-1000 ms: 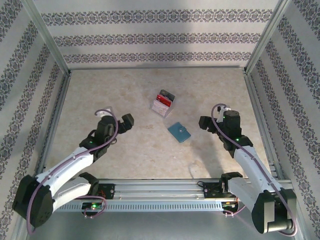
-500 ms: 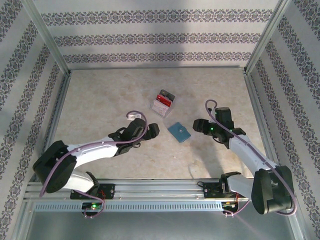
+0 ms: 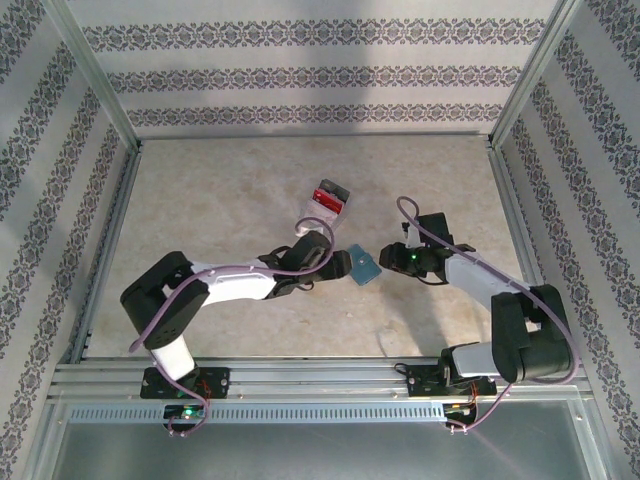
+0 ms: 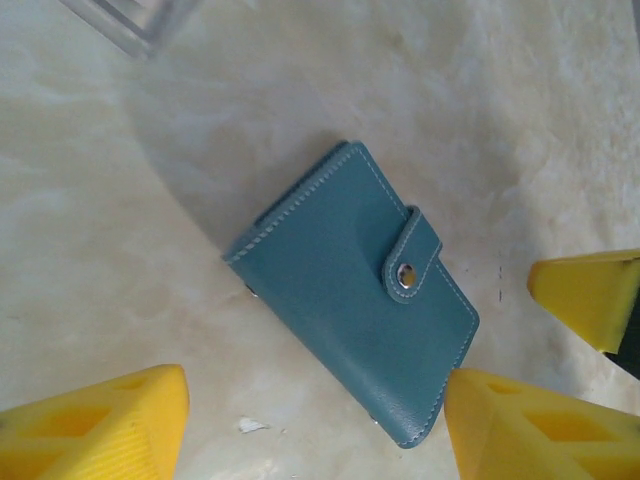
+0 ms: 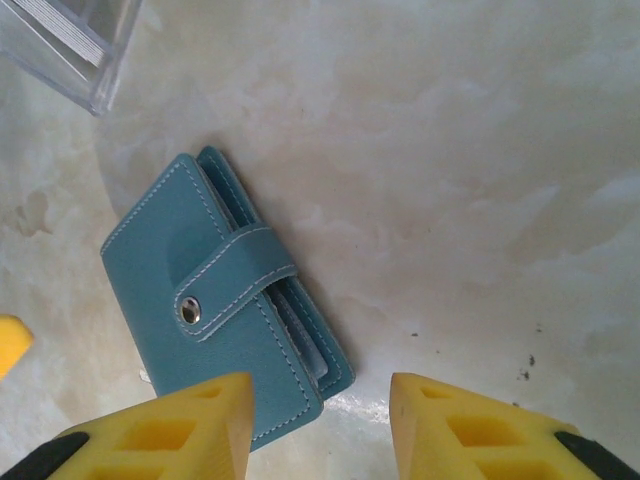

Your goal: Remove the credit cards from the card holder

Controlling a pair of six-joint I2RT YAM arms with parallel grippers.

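While the card holder (image 3: 364,266) lies flat on the bench (image 3: 220,190) near its middle, a gripper hangs low at each side of it; the left gripper (image 3: 338,262) is at its left edge and the right gripper (image 3: 386,256) just beside its right edge. The holder is folded shut, its tab (image 5: 225,280) fastened by a metal snap (image 5: 188,313); paler inner leaves show along one edge. The left gripper's yellow fingers (image 4: 100,425) are spread wide, one of them at the holder's corner, with nothing pinched; the right gripper's fingers (image 5: 470,430) stand apart with bare bench between them, one over the holder's near corner, gripping nothing. A clear box (image 3: 322,207) with red contents sits just beyond the holder, apart from it.
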